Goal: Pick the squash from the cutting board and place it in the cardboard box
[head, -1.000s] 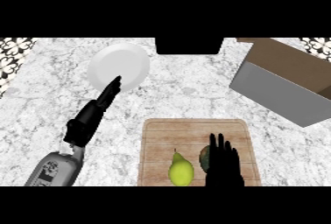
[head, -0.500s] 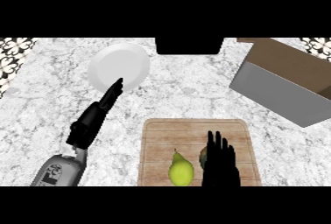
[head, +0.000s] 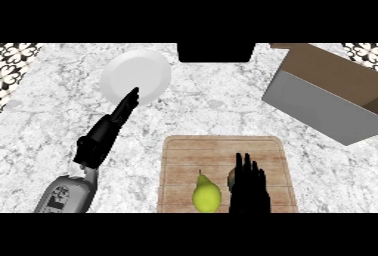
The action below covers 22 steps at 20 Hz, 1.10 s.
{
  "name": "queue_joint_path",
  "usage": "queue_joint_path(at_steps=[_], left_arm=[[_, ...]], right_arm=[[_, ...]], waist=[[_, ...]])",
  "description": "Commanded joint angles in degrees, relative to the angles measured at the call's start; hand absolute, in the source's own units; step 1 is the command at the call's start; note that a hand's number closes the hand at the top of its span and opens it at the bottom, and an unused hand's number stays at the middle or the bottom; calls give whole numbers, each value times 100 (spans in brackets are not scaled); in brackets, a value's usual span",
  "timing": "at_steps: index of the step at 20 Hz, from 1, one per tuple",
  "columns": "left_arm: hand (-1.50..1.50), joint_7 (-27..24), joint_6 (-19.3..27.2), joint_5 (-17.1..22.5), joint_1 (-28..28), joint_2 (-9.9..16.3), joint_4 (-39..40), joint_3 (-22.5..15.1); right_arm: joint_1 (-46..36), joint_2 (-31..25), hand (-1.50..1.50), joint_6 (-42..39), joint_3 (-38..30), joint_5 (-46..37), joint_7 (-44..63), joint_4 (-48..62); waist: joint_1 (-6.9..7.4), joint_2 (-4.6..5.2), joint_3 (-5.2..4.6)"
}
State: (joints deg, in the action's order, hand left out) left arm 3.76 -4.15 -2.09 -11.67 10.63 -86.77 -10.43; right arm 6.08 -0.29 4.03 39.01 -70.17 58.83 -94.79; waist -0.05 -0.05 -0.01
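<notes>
A yellow-green squash (head: pixel 207 194) lies on the wooden cutting board (head: pixel 225 150) near its lower edge. Right beside it, on its right, my right hand (head: pixel 246 187) hovers over the board with straight fingers pointing away from me, open. It partly covers a dark round object (head: pixel 232 177) on the board. The cardboard box (head: pixel 325 95) stands at the upper right, its opening facing up. My left hand (head: pixel 111 127) stays open at the left of the board, its fingertips over the lower edge of a white plate.
A white plate (head: pixel 136 75) sits at the upper left of the marble counter. A black block (head: pixel 216 51) stands at the counter's far edge, between plate and box. Patterned tiles show at the top corners.
My right hand has shifted slightly left, closer to the squash. The left hand and the squash have kept their places.
</notes>
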Motion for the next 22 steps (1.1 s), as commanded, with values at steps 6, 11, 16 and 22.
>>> queue_joint_path(at_steps=[6,11,16,22], left_arm=[[0,-76,-62,-244,-68,-212,97,91],[0,-55,-288,-248,248,-198,-233,190],[0,-99,-314,-346,158,-251,-81,289],[0,-185,-304,-385,163,-357,-17,298]], right_arm=[[81,-82,-150,251,-223,-138,175,488],[-143,-135,150,-373,-473,254,-21,174],[-156,-110,150,284,-317,-224,-302,869],[-630,-59,150,359,-512,-625,-362,1224]], waist=[[-14,4,1],[0,1,1],[-1,3,1],[15,6,1]])
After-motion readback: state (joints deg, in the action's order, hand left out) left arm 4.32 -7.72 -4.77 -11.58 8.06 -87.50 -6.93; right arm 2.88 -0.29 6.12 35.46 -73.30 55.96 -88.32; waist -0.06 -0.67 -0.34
